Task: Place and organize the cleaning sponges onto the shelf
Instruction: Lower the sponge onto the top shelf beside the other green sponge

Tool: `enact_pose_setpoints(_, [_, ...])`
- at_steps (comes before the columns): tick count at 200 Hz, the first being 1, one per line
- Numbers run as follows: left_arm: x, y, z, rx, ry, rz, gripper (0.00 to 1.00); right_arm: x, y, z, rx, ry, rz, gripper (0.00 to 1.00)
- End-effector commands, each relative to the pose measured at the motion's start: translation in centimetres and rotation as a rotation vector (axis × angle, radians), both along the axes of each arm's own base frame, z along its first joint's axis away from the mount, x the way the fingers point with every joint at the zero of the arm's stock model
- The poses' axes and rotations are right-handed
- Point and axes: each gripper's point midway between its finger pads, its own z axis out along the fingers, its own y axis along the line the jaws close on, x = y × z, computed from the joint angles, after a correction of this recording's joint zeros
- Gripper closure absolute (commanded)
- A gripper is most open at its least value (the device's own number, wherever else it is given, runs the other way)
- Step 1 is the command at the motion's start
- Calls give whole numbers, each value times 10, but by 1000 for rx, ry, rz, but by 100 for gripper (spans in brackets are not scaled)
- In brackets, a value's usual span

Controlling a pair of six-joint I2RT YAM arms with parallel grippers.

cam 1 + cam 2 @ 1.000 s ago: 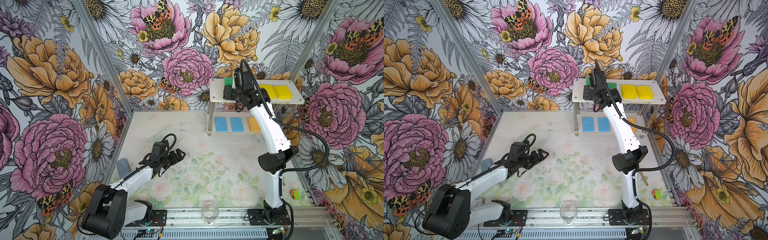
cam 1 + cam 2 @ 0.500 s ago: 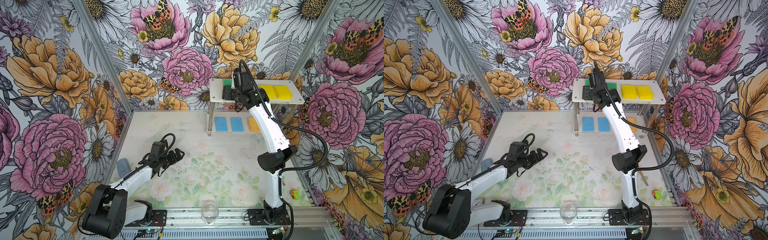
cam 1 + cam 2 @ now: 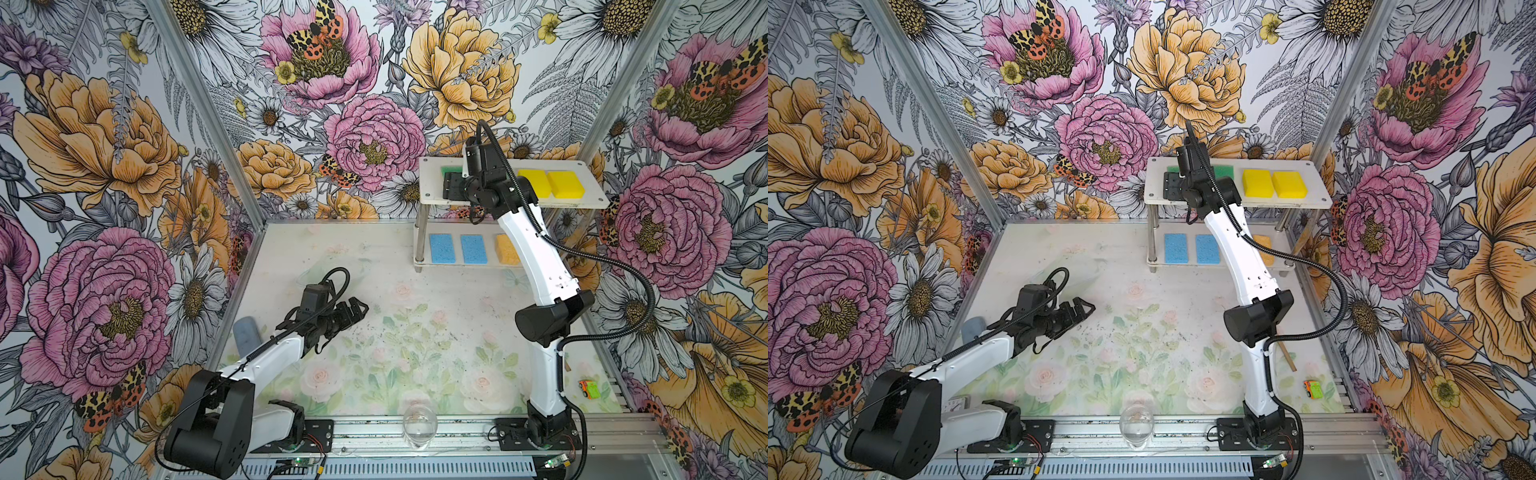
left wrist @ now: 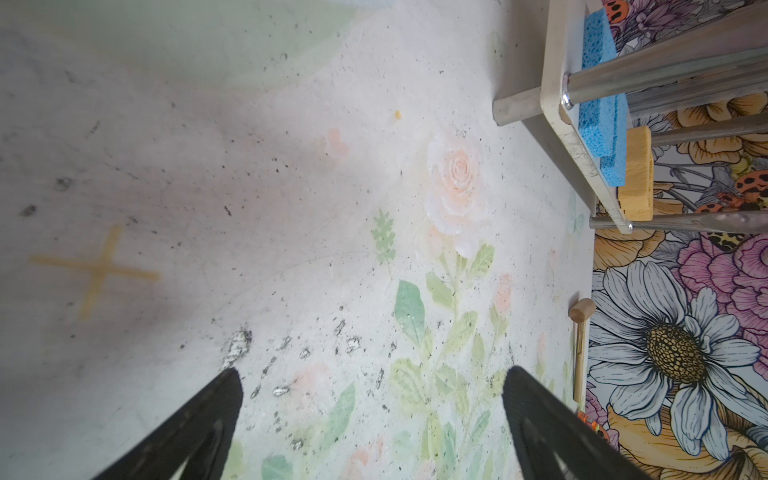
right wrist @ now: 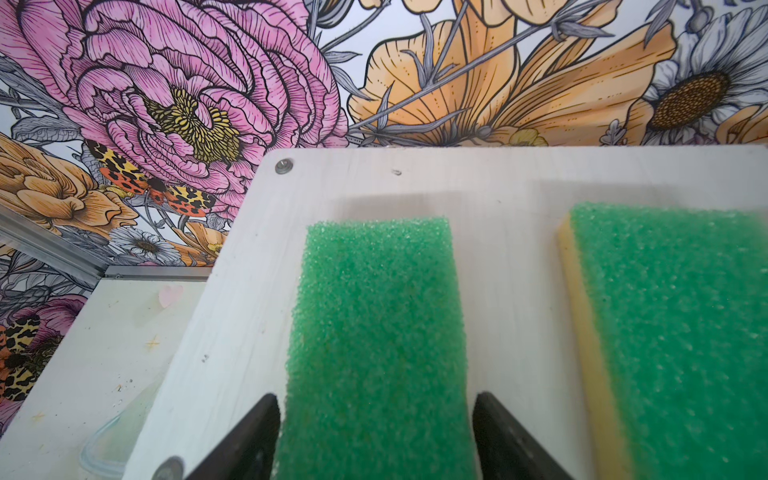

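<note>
The shelf stands at the back right, with two bright yellow sponges on its top board. Two blue sponges and an orange one lie on the lower board. My right gripper is over the top board's left end, open. A green-topped sponge lies flat between its fingers, with a thin gap on each side. A second green-topped sponge lies beside it. My left gripper hovers open and empty over the table's left middle.
A grey-blue cylinder stands by the left wall. A clear glass sits at the front edge. A small toy car and a wooden mallet lie at the right, behind my right arm's base.
My right gripper's jaws have spread apart off the green-topped sponge, which now rests on the top board. The left arm has hardly moved.
</note>
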Motion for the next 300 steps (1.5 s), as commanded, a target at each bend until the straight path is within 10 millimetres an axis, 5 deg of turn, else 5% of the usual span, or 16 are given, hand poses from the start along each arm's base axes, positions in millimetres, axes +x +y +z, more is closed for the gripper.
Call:
enact_pose_setpoints(1, [1,1,5,-6,-33,-12,1,9,0,4,12,-30,0,25])
enact_pose_setpoints(173, [-2,5,5,-6,-33,-7,1,15,-5,-12,26,-2,-97,29])
enact_pose_setpoints(300, [-1,6,6,-11,-36,-3,1,13,-5,-3,50,-17,-89,24])
